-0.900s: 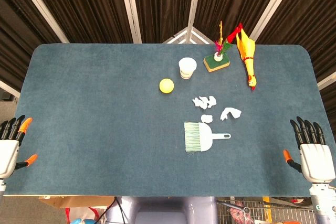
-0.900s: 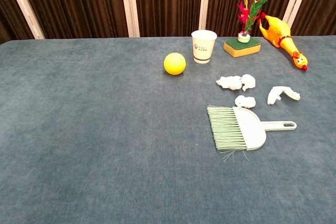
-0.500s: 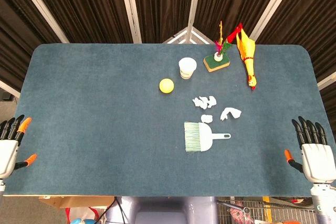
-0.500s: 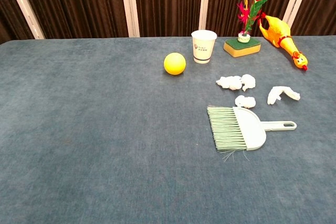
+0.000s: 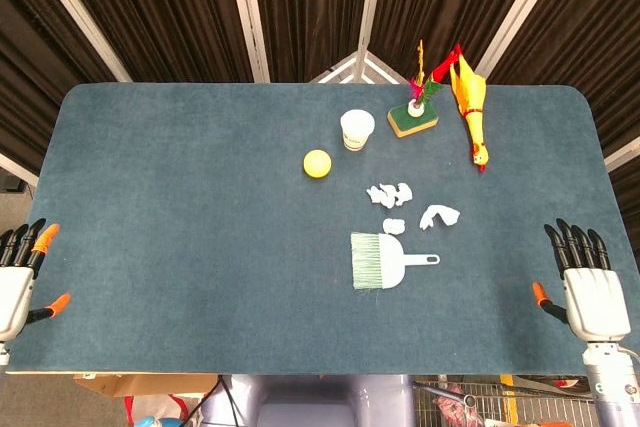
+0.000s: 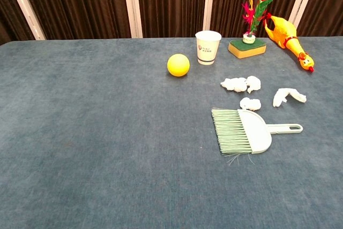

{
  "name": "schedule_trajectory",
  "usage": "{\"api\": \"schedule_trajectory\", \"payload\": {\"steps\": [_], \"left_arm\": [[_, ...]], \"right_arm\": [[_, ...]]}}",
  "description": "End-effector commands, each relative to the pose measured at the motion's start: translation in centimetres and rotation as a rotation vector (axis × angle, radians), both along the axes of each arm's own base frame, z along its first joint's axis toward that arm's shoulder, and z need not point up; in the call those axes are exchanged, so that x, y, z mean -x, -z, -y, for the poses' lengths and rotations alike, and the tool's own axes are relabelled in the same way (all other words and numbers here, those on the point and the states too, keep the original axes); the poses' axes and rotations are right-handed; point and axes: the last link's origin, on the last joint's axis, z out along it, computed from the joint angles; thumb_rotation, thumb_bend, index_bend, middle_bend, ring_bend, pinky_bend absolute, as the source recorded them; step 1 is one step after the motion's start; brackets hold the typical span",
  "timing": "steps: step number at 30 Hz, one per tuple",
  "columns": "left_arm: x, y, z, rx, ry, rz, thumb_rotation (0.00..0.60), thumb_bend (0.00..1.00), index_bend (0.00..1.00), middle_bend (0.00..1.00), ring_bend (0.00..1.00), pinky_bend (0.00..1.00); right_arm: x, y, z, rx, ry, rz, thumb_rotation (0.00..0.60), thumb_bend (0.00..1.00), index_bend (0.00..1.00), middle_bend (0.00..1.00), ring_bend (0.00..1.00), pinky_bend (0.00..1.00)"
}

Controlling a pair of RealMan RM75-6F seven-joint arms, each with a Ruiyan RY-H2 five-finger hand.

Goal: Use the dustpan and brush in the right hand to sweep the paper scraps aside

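Left hand (image 5: 15, 287) cut off by the picture's left edge in the head view, off the table's near left corner; fingers spread, holding nothing. Right hand (image 5: 585, 282) at the near right corner, over the table (image 5: 180, 247) edge, fingers spread and straight, empty; wrist runs out of the bottom of the picture. Neither hand shows in the chest view. One dustpan and brush (image 5: 380, 261), pale green, flat on the table right of centre, bristles toward the left edge, handle toward the right edge, well apart from the right hand. Paper scraps (image 5: 390, 194): three clumps just beyond the dustpan, the nearest almost touching its far rim; exact piece count hard to make out. One yellow ball (image 5: 317, 163), one paper cup (image 5: 357, 129), one sponge holding feathers (image 5: 413, 119), one rubber chicken (image 5: 470, 107), all toward the far edge.
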Motion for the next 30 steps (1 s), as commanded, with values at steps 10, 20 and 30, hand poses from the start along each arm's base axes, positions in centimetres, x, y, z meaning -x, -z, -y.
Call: {"api": "schedule_trajectory", "payload": {"steps": [10, 20, 30], "left_arm": [[-0.1, 0.0, -0.1, -0.008, 0.014, 0.009, 0.6, 0.0, 0.0, 0.0, 0.0, 0.02], [-0.1, 0.0, -0.2, -0.001, 0.018, 0.017, 0.6, 0.0, 0.0, 0.0, 0.0, 0.02], [0.0, -0.1, -0.2, 0.004, 0.017, 0.025, 0.6, 0.0, 0.0, 0.0, 0.0, 0.02]], "right_arm": [[-2.7, 2.3, 5.4, -0.08, -0.033, 0.002, 0.6, 0.35, 0.22, 0.88, 0.93, 0.81], [-5.4, 7.2, 7.5, -0.235, -0.011, -0.033, 0.6, 0.35, 0.42, 0.93, 0.97, 0.83], [-6.7, 10.8, 8.7, -0.283, 0.047, -0.028, 0.6, 0.35, 0.42, 0.93, 0.97, 0.83]]}}
